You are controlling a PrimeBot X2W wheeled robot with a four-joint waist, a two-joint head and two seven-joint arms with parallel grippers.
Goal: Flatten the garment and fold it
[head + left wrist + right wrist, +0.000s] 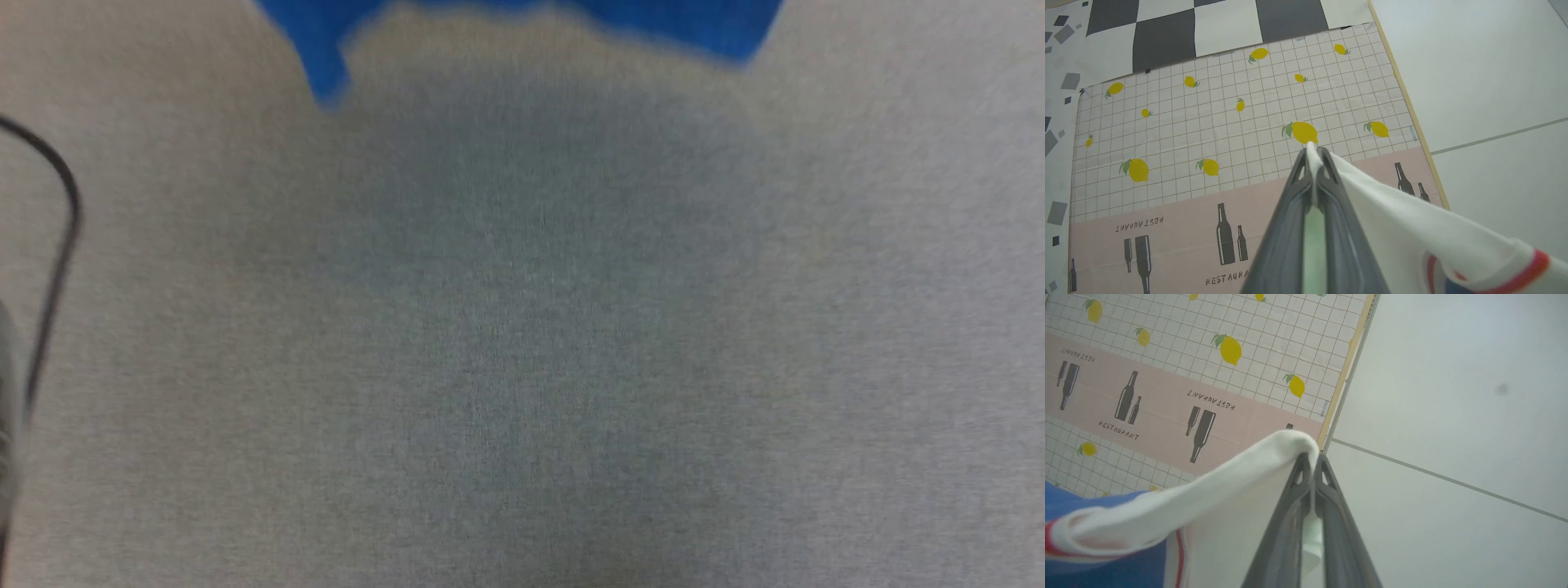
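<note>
Wall or ceiling, pale with a thin seam line, spreads to the right of a raised panel's wooden edge [1405, 94] in the left wrist view. In the right wrist view the wall or ceiling likewise lies past that edge [1352, 355]. On the panel are a lemon-print grid cloth [1229, 134], a pink band [1175, 228] printed with bottles, and a black-and-white checked cloth [1167, 32] at the far end.

The left gripper [1312, 153] is clamped tight on a white fold of the shirt [1412, 212], high above the table. The fabric trails from the tips to the lower right, where a red stripe shows. The right gripper [1312, 457] is pinched on white cloth too. There the shirt [1208, 490] bulges over the tips and drapes left towards its blue body.

In the blurred head view, the blue shirt [686, 20] hangs along the top over a grey surface [531, 367], with a black cable [61, 245] at the left.
</note>
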